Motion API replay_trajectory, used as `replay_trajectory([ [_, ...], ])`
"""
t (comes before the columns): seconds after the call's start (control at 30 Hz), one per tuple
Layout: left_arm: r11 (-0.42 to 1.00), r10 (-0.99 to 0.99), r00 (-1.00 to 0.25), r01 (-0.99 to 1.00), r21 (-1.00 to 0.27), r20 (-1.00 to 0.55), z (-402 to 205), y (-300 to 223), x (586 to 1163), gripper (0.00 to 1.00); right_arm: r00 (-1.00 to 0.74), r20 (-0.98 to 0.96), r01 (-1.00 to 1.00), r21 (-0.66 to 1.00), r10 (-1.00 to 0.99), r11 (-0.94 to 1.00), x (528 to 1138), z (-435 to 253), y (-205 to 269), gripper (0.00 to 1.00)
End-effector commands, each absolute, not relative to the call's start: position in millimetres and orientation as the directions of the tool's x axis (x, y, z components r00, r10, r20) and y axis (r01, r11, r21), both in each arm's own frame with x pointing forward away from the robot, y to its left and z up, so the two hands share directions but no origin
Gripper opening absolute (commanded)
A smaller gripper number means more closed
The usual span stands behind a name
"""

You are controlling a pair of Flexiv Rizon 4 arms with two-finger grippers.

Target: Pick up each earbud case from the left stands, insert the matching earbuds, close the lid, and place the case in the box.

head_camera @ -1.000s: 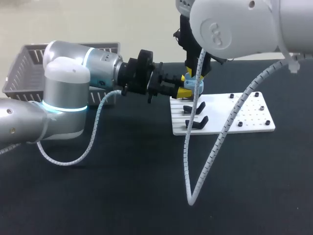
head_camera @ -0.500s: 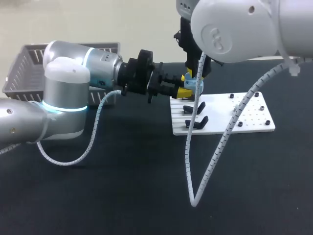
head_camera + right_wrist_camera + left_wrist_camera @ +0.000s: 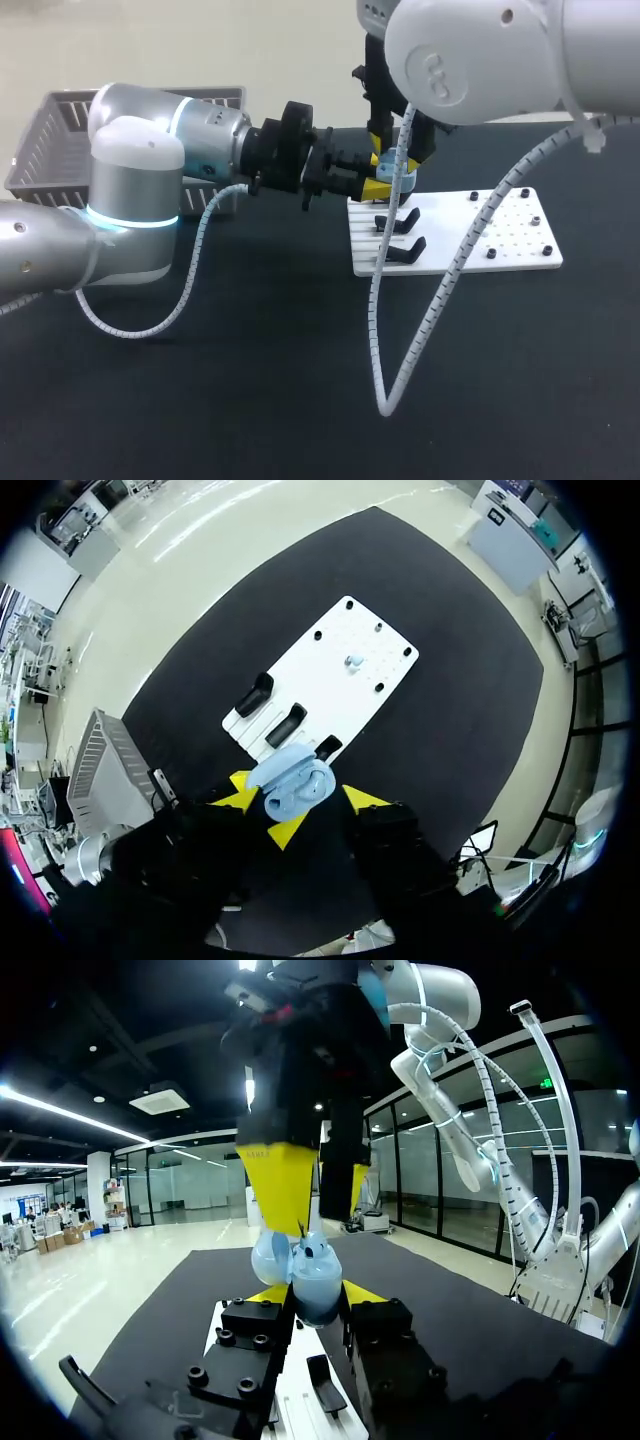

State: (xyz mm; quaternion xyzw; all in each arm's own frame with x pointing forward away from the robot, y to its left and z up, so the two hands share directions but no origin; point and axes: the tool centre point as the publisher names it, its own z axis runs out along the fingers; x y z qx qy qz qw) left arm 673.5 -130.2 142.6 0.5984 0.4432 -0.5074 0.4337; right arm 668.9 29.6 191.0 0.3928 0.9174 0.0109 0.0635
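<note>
1. Clamping the case (image 3: 318,1272) from two sides, my left gripper (image 3: 316,1300) held it in the air, just above the stands (image 3: 290,718).
2. My right gripper (image 3: 312,1222) hung straight over the case and met its top. Whether it pinched anything, an earbud or the lid, I could not tell.
3. From the right wrist the case looked open, its lid swung back, so I judged the earbud step to be in hand and not finished.
4. Below, the stands on the plate (image 3: 520,235) showed black and bare. No other case sat on them that I could see.
5. A small pale thing (image 3: 352,662) lay further out on the plate. It may have been an earbud, but it was too small to be sure.
6. Farthest off, the basket (image 3: 60,135) stood at the far left of the table (image 3: 250,400), well apart from the case. I saw no case in it, though most of its inside was hidden.
7. Left to do, by my reckoning: seat the earbuds, shut the lid, carry the case to the basket.
</note>
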Motion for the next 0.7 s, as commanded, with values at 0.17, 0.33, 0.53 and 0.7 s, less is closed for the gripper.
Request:
replay_trajectory([
  [0.17, -0.23, 0.09, 0.093, 0.971, 0.071, -0.992, 142.1, -130.4, 673.4, 0.0, -0.778, -0.145, 0.582, 0.203, 0.612, 0.788, 625.8, 205.1, 13.5, 1.0],
  [0.33, -0.23, 0.09, 0.093, 0.971, 0.071, -0.992, 142.1, -130.4, 673.4, 0.0, -0.812, -0.182, 0.518, 0.215, 0.555, 0.828, 614.6, 205.1, 3.1, 1.0],
  [0.53, -0.23, 0.09, 0.093, 0.971, 0.071, -0.992, 142.1, -130.4, 673.4, 0.0, -0.791, -0.21, 0.518, 0.272, 0.575, 0.811, 614.3, 211.8, -22.6, 1.0],
  [0.7, -0.23, 0.09, 0.093, 0.971, 0.071, -0.992, 142.1, -130.4, 673.4, 0.0, -0.79, -0.209, 0.521, 0.263, 0.576, 0.812, 620.6, 207.8, -46.6, 1.0],
])
